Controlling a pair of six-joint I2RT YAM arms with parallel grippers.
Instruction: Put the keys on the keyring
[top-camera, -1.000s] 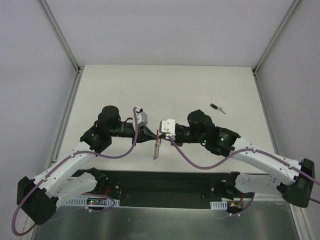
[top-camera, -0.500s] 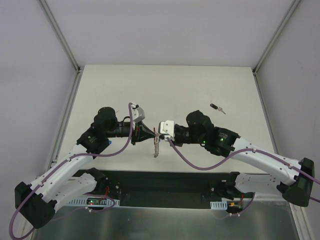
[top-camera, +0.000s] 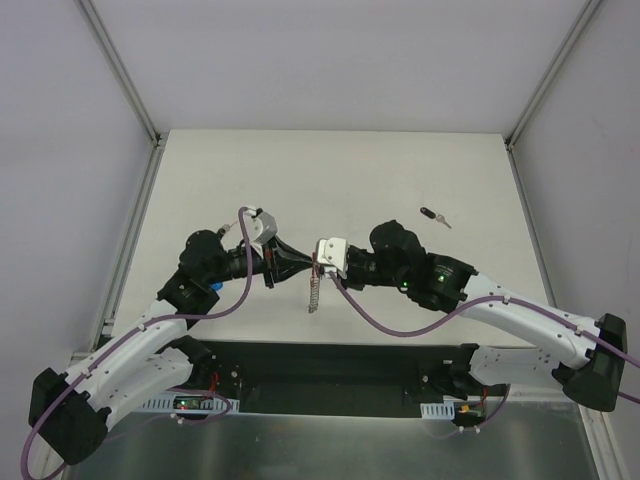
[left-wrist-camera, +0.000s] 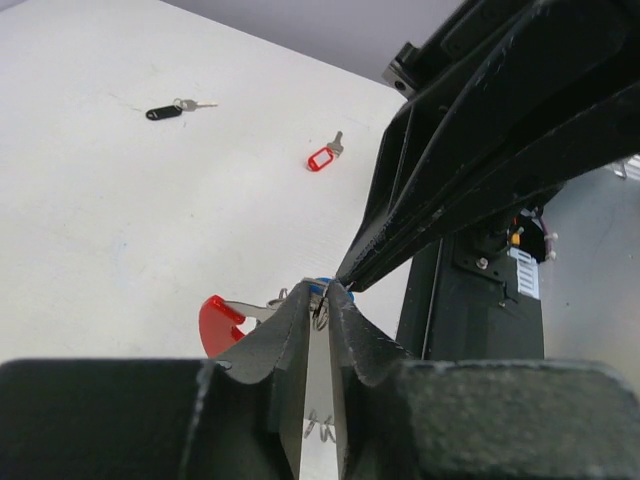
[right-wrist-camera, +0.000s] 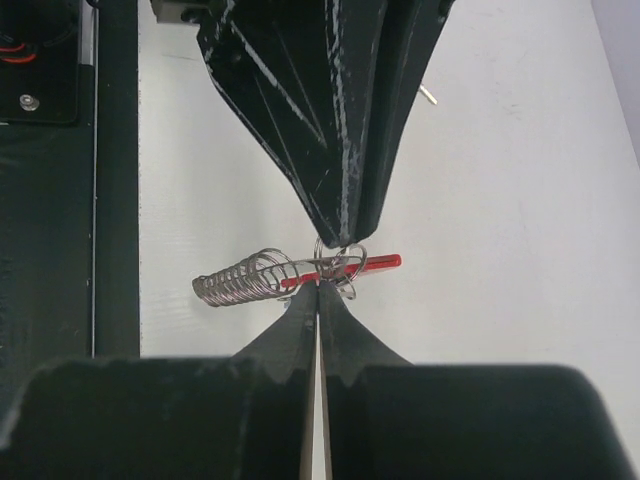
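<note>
Above the table's middle my two grippers meet tip to tip. My right gripper (top-camera: 320, 264) (right-wrist-camera: 318, 287) is shut on the keyring (top-camera: 313, 292), whose silver chain coil (right-wrist-camera: 245, 278) and red plastic segment (right-wrist-camera: 372, 263) hang level in front of its tips. My left gripper (top-camera: 303, 266) (left-wrist-camera: 320, 297) is opening around a small metal ring with a blue key head (left-wrist-camera: 322, 284) behind it, right at the keyring; the red segment (left-wrist-camera: 222, 322) shows beside its fingers. A black-headed key (top-camera: 433, 215) (left-wrist-camera: 165, 112) and a red-headed key (left-wrist-camera: 320, 158) lie on the table.
The table (top-camera: 400, 170) is white, with rails along both sides and a black strip at the near edge. The right arm's fingers (left-wrist-camera: 450, 170) fill the upper right of the left wrist view. The left arm's fingers (right-wrist-camera: 345, 150) fill the top of the right wrist view.
The left arm's wrist has swung left and toward its base while its fingertips stayed at the keyring. The right gripper and keyring barely moved.
</note>
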